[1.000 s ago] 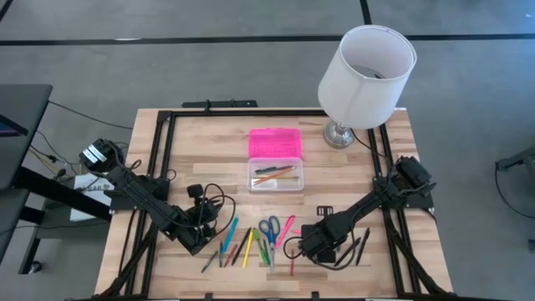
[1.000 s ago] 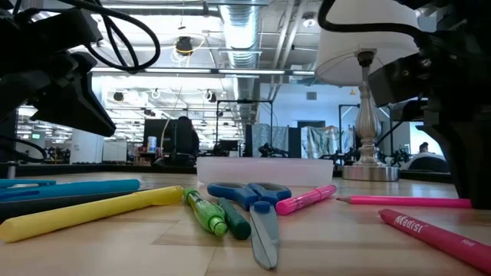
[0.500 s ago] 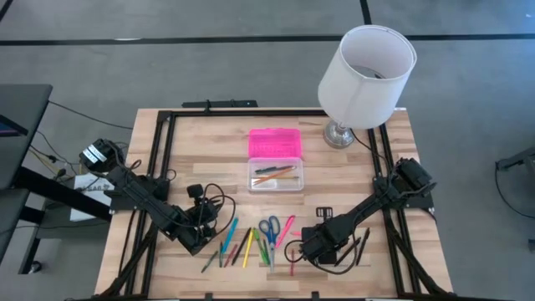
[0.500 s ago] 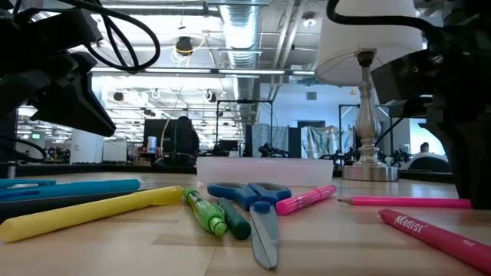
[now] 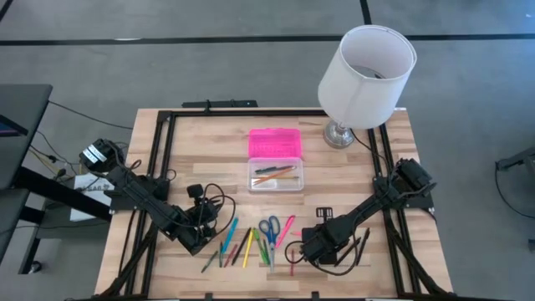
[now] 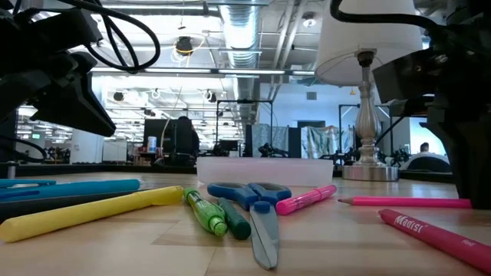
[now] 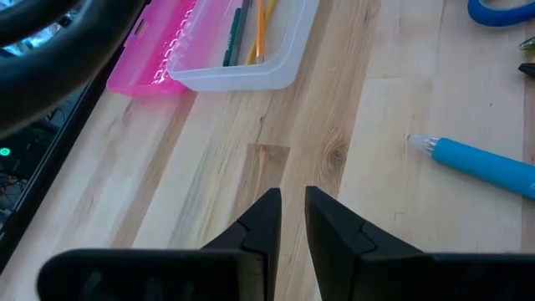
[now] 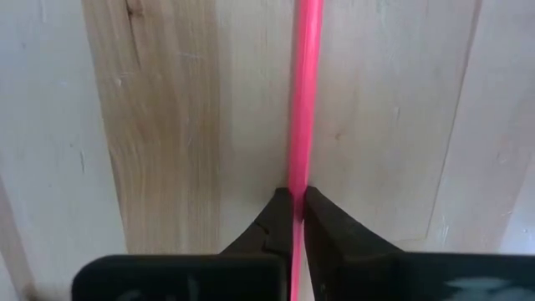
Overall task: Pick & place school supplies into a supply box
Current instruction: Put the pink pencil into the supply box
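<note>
Several pens and pencils (image 5: 242, 247) and blue-handled scissors (image 5: 268, 227) lie flat on the wooden table near its front edge. The supply box's clear base (image 5: 275, 176) holds a few pencils, and its pink lid (image 5: 274, 142) lies open behind it. My right gripper (image 5: 303, 249) is down at the table, right of the scissors, shut on a thin pink pencil (image 8: 301, 100). My left gripper (image 7: 292, 211) is slightly open and empty, just above the table left of the supplies, beside a blue pen (image 7: 489, 165). My right gripper pinches the pink pencil's thin shaft (image 8: 298, 180) between its two fingertips. The fingers come from above, pointing down, one on each side of the shaft. The pencil lies flat on the wood, as the low view (image 6: 406, 202) also shows.
A lamp with a white shade (image 5: 368, 67) stands at the table's far right corner. A red marker (image 6: 433, 236) and dark pens (image 5: 361, 247) lie near my right gripper. Bare wood (image 5: 217, 159) lies left of the box.
My right gripper has shifted a little toward the table's near edge at the pink pencil. The supplies lie as before.
</note>
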You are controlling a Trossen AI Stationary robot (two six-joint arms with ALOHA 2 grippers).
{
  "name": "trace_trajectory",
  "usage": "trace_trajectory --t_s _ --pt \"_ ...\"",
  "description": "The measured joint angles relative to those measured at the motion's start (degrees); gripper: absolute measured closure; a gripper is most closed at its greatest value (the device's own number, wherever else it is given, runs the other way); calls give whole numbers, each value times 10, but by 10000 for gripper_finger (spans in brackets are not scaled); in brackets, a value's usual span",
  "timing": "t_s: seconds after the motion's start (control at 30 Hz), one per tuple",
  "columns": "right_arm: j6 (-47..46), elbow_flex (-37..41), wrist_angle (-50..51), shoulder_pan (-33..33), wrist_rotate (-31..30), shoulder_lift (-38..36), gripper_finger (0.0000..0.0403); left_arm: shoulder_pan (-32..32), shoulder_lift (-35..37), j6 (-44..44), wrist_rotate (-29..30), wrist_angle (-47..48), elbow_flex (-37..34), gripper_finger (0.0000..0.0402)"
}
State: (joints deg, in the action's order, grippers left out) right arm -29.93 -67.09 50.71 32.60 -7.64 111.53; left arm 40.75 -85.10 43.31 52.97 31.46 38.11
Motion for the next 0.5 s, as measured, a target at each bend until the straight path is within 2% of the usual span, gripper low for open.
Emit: trace_trajectory --t_s 0.23,0.5 --pt "0 -1 -2 -1 22 0 383 0 0 0 0 0 0 349" --pt "4 -37 19 10 11 5 398 0 0 0 0 0 0 349"
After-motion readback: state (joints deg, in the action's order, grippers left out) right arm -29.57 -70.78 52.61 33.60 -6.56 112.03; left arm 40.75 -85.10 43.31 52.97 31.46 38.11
